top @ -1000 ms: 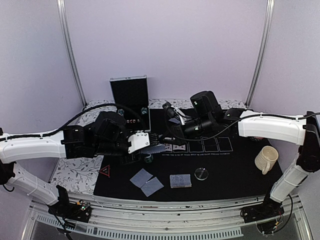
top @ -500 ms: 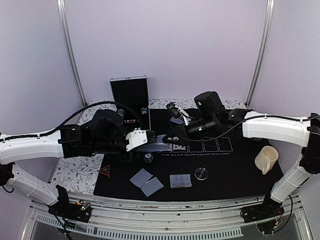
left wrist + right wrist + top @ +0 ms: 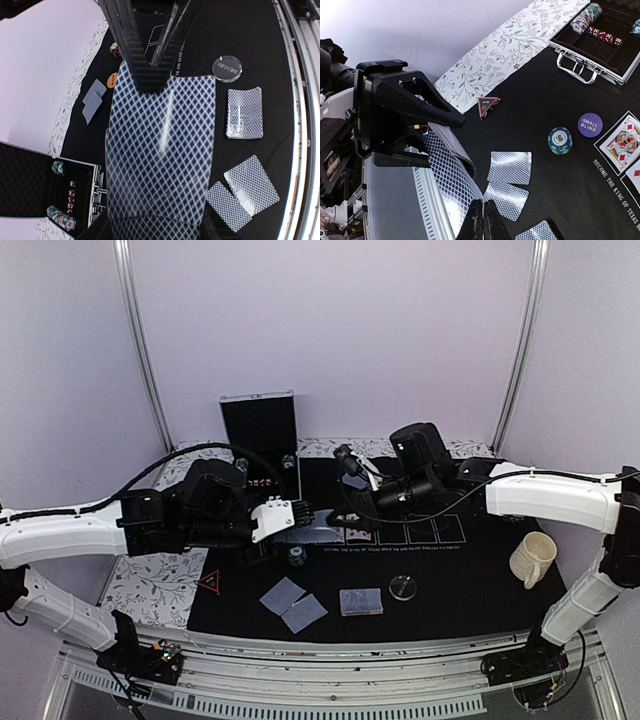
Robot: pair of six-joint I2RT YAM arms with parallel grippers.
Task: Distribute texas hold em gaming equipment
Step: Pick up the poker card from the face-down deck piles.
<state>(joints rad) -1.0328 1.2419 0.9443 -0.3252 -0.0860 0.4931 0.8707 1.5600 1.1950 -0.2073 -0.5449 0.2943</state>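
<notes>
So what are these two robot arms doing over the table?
They are dealing poker. The left gripper holds the deck above the black mat, and the right gripper pinches the top card by its edge, seemingly to pull it off. Face-down cards and a dealer disc lie near the front.

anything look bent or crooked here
The top card, pinched by the right gripper, bows in a curve off the deck held in the left gripper. Two dealt cards near the front lie skewed, corners touching.
</notes>
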